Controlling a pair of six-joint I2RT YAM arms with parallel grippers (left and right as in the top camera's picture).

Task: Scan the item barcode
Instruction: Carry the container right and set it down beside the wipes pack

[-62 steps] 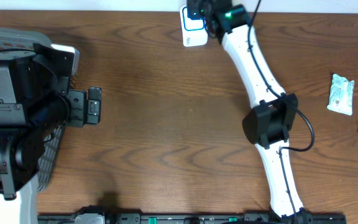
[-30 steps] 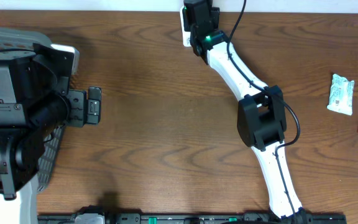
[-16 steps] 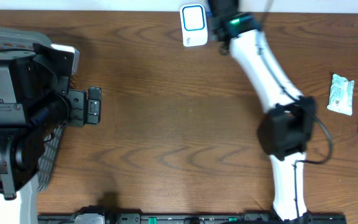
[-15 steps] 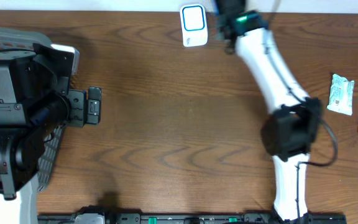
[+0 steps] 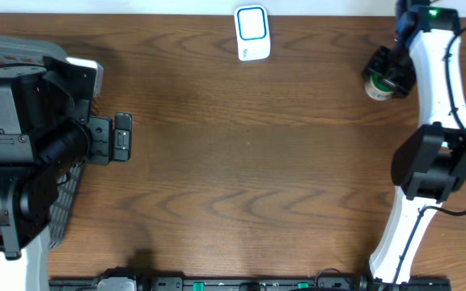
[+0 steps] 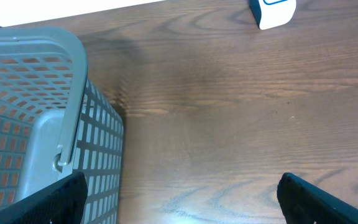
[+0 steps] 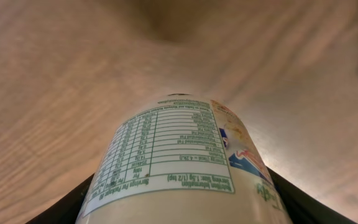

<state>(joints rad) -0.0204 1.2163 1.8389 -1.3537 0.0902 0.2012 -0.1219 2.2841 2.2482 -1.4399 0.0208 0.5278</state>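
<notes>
White-labelled bottle [image 7: 179,162] sits gripped in the right hand [image 5: 385,77], in the upper right of the overhead frame; the scanner [image 5: 252,32] stands well apart, at the upper middle of the counter [image 5: 241,162]; the left hand [image 6: 182,199] is wide and empty, beside the basket [image 6: 42,93] at the left. I judge the step as putting the bottle down away from the scanner; only a nutrition table shows, no barcode, and next the right hand should open and release it.
</notes>
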